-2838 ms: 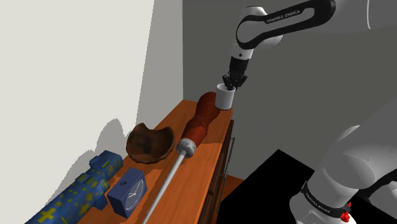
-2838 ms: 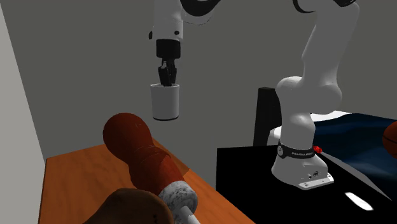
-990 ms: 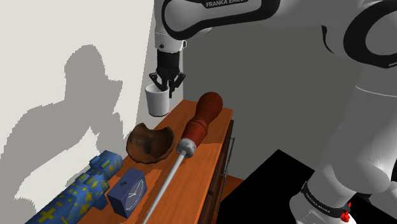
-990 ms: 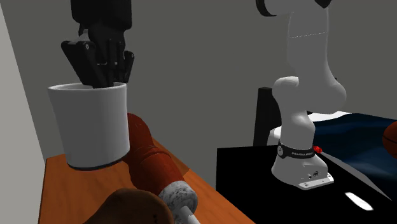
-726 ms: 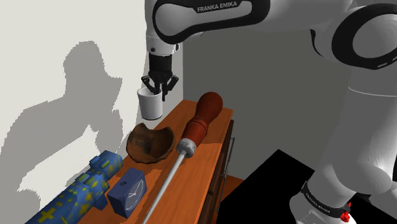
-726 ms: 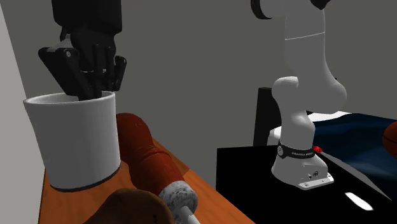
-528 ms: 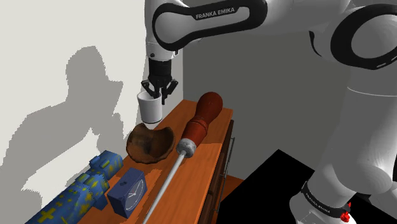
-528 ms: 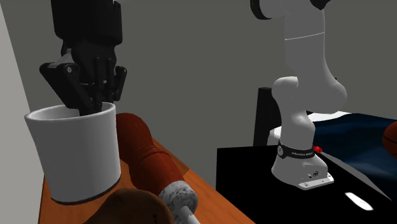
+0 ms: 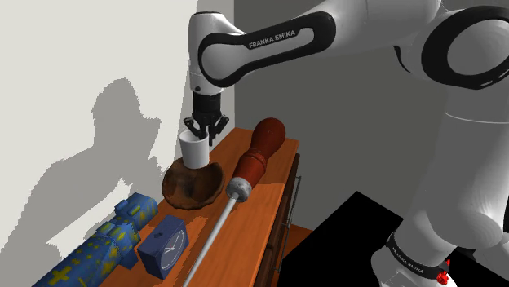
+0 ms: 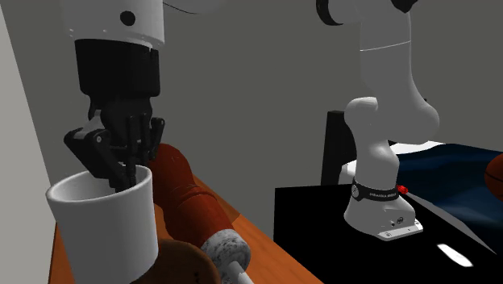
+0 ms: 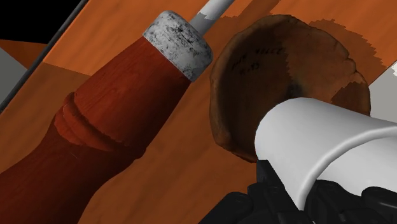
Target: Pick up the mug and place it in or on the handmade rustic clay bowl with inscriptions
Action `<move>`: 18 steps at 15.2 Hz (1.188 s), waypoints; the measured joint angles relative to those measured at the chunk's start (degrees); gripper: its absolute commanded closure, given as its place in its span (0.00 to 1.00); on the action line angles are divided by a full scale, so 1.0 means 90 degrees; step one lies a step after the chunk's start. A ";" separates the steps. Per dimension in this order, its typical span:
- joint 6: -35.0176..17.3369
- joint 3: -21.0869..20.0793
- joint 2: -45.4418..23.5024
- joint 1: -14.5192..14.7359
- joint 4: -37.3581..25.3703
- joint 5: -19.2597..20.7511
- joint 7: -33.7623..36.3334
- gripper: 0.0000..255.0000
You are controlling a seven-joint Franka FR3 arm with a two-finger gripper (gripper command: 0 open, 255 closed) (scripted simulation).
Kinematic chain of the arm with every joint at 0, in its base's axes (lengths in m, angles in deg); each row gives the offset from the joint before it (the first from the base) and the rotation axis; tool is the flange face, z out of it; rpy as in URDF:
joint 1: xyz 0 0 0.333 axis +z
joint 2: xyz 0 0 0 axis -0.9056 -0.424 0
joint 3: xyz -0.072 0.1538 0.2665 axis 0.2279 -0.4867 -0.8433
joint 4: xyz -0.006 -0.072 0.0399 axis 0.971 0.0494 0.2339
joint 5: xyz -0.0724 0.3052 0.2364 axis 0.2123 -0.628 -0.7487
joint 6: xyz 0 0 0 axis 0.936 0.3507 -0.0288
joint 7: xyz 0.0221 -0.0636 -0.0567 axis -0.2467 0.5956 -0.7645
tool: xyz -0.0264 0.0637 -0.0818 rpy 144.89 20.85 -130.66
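Note:
A plain white mug [image 9: 194, 149] hangs upright just above the brown clay bowl [image 9: 193, 184], its base close to the bowl's far rim. My black gripper [image 9: 205, 132] comes down from above, shut on the mug's rim. In the second exterior view the gripper [image 10: 121, 176] pinches the rim of the mug [image 10: 105, 224], with the bowl [image 10: 184, 262] just below it. In the wrist view the mug [image 11: 324, 143] covers part of the bowl [image 11: 273, 70], whose inner wall bears scratched writing; the gripper [image 11: 289, 194] clasps the mug's wall.
A big tool with a red-brown wooden handle [image 9: 258, 153] and a grey shaft lies beside the bowl on the wooden tabletop [image 9: 265, 204]. A blue clock [image 9: 164, 245] and a blue-and-yellow roll [image 9: 102, 249] sit nearer the front. A pale wall runs along the shoulder view's left.
The arm has lowered the mug and carried it slightly towards the bowl; it now hangs right over the bowl's rim. The grip is unchanged.

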 measured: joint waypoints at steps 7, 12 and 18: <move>-0.0371 0.0011 -0.0077 0.0000 0.0296 0.0028 0.0009 1.00; -0.0386 0.0010 -0.0077 0.0000 0.0309 0.0029 0.0011 0.00; -0.0387 0.0010 -0.0076 0.0001 0.0309 0.0028 0.0011 0.00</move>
